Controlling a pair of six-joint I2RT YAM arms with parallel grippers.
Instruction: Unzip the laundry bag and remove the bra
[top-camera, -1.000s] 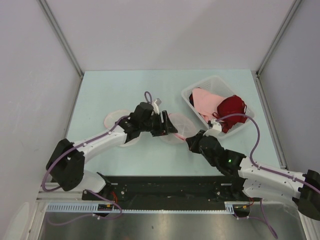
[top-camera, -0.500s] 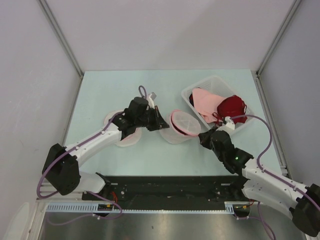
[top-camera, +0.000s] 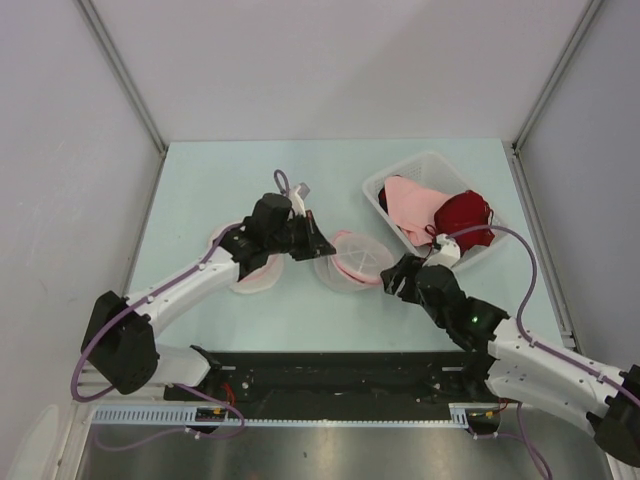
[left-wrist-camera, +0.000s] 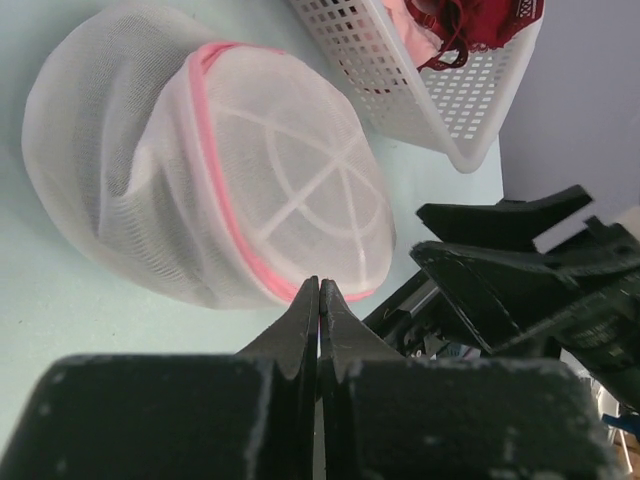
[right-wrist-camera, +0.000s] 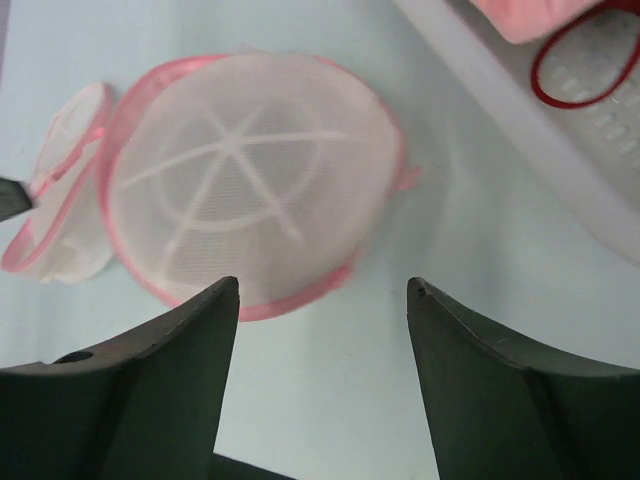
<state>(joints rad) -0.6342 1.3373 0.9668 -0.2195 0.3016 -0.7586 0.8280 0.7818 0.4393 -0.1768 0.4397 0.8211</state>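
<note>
On the table (top-camera: 200, 180), the basket (top-camera: 432, 158) holds garments (top-camera: 412, 205); left end effector (left-wrist-camera: 319, 285) pressed together, right end effector (right-wrist-camera: 323, 285) spread.

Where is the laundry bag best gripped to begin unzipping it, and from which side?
Probably at the small pink tab jutting from the laundry bag, on the edge toward the basket. It sticks out free over the table, so the open right tool could close on it from above on that side.
</note>
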